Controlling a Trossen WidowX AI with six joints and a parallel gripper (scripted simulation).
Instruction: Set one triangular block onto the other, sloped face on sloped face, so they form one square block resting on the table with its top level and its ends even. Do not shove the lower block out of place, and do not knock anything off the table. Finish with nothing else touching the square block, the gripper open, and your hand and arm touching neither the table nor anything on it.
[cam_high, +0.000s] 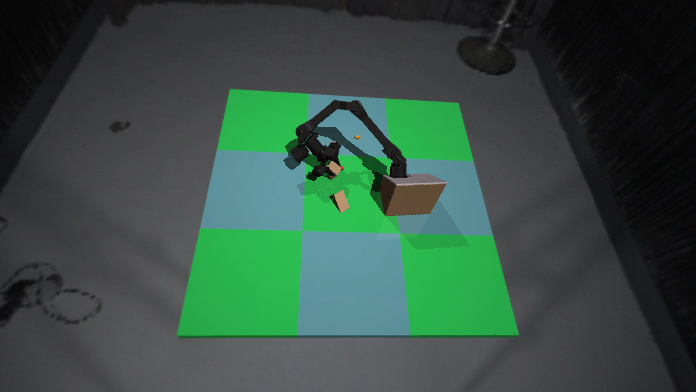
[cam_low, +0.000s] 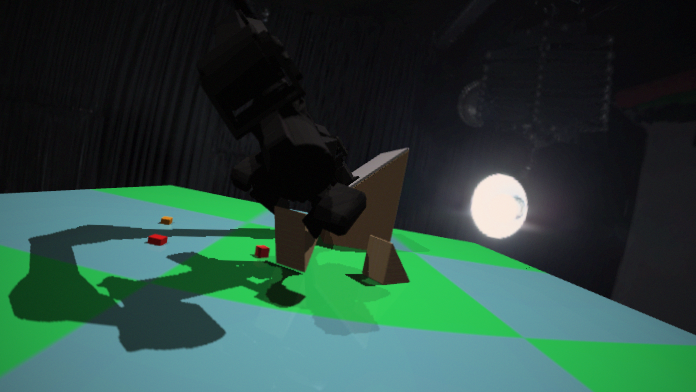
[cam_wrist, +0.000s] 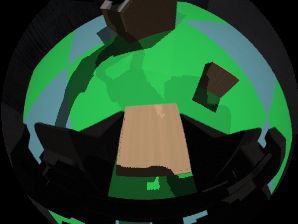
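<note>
My gripper (cam_high: 328, 163) (cam_low: 295, 220) (cam_wrist: 150, 116) is shut on one wooden triangular block (cam_high: 334, 168) (cam_low: 290, 240) (cam_wrist: 154, 142). In the wrist view a broad pale face of that block shows between the fingers. In the exterior view its lower edge is low over the table, and any gap is hard to judge. The other triangular block (cam_high: 341, 201) (cam_low: 378, 260) (cam_wrist: 222, 80) stands on the table, apart from the held one, with a triangular end visible in the exterior view. The two blocks do not touch.
A large brown box (cam_high: 415, 199) (cam_low: 382, 210) (cam_wrist: 150, 20) stands at the arm's base on the green and blue checkered table (cam_high: 250, 280). A small red cube (cam_low: 262, 251) lies near the held block. Another red piece (cam_low: 157, 240) and an orange piece (cam_high: 357, 137) (cam_low: 166, 220) lie farther off.
</note>
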